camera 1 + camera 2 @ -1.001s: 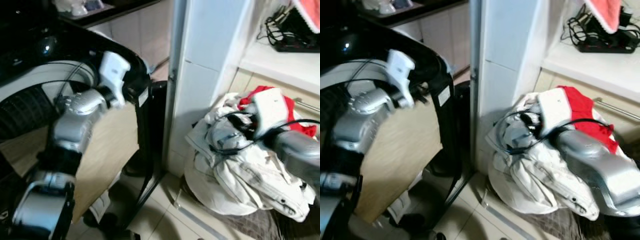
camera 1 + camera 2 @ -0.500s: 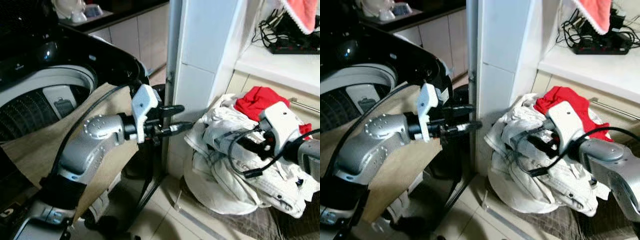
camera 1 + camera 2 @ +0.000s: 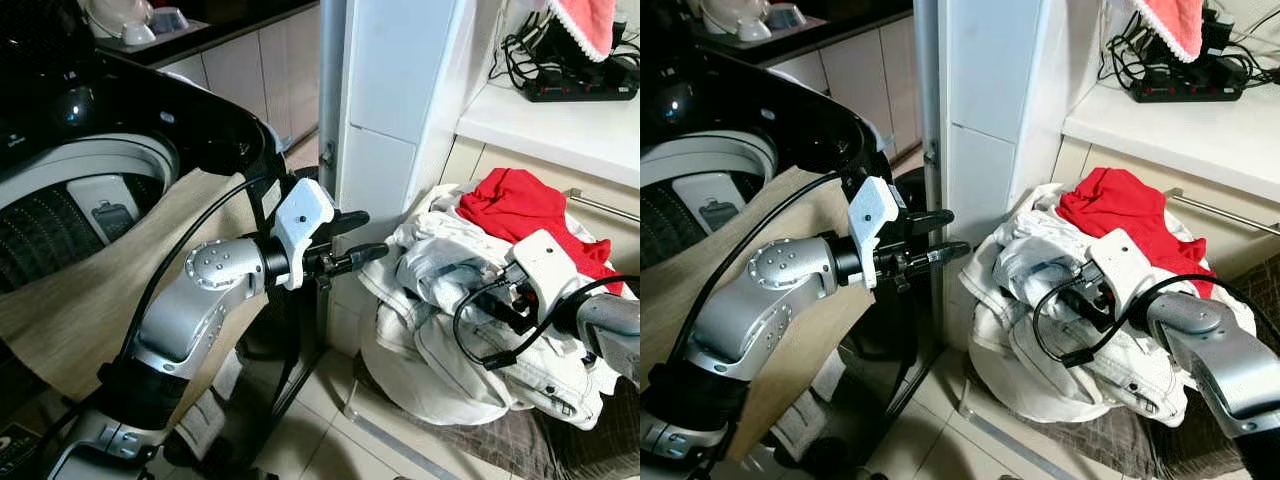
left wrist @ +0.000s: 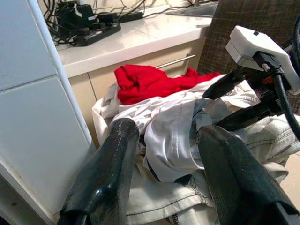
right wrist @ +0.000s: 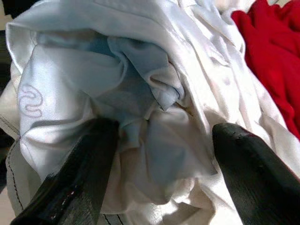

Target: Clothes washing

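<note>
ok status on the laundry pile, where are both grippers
Right gripper open, fingers astride the pale blue garment atop the clothes pile. Left gripper open, empty, pointing toward the pile. Nothing between them.

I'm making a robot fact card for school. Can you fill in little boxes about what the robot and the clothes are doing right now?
Place: beside a washing machine with its lid up
Clothes pile: white laundry heap on the floor by the cabinet
On top of pile: red garment
Left pincer: open, held in the air, pointing at the pile, holding nothing
Right pincer: open, fingers either side of a pale blue-white shirt
Draped on washer: tan cloth
Counter above: power strip with cables
</note>
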Tool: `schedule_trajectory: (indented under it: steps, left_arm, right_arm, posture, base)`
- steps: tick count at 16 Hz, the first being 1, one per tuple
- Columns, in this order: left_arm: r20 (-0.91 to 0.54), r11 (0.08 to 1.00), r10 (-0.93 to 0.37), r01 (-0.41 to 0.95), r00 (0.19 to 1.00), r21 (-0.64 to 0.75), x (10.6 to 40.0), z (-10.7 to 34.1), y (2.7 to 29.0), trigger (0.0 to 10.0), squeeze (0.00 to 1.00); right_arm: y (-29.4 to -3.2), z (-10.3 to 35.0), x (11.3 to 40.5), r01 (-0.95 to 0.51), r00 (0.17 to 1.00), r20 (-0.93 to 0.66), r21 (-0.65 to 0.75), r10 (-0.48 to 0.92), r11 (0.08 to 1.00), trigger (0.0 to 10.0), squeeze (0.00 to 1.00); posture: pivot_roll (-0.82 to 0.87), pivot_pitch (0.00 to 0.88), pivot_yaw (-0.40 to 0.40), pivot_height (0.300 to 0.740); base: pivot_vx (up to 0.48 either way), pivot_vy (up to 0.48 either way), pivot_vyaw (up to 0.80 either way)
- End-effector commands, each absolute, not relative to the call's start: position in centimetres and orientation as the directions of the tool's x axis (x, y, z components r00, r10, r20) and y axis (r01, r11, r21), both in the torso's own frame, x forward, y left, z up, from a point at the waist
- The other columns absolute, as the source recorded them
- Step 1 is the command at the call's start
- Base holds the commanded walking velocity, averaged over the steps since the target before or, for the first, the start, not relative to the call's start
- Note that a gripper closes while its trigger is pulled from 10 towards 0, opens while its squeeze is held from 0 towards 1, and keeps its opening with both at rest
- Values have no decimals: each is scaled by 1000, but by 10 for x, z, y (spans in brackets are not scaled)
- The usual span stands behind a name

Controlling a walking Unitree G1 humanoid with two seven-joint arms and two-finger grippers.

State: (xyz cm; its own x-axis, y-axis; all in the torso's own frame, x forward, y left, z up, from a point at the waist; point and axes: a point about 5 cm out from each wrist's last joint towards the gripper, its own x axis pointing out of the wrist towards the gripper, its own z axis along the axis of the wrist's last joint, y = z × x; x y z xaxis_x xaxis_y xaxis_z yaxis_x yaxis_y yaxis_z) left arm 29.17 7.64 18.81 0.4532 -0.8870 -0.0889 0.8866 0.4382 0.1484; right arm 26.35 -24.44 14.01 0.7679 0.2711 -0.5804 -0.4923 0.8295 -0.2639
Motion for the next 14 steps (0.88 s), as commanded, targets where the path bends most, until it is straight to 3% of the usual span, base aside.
schedule_trajectory:
  steps: [1,2,6,14]
  left_arm:
    - [-108,436,-885,888,453,147,289,185,76,10000,0]
    - [-112,414,-896,900,430,138,285,184,75,10000,0]
    - [-133,349,-922,930,363,113,276,181,72,10000,0]
    - [-143,358,-918,928,370,104,275,181,72,10000,0]
  right_arm:
    - [-244,140,265,-501,769,-569,-256,291,827,1843,0]
    - [-245,139,266,-505,768,-564,-241,304,829,0,0]
    - [-245,137,267,-509,762,-556,-196,333,838,0,0]
    - [-249,139,269,-498,769,-535,-157,350,853,0,0]
  posture:
    - [-133,0,28,740]
    - [-133,0,28,740]
    - [-130,0,26,740]
    - [-123,0,25,740]
  base:
    - [0,0,0]
    - [0,0,0]
    - [0,0,0]
    - [0,0,0]
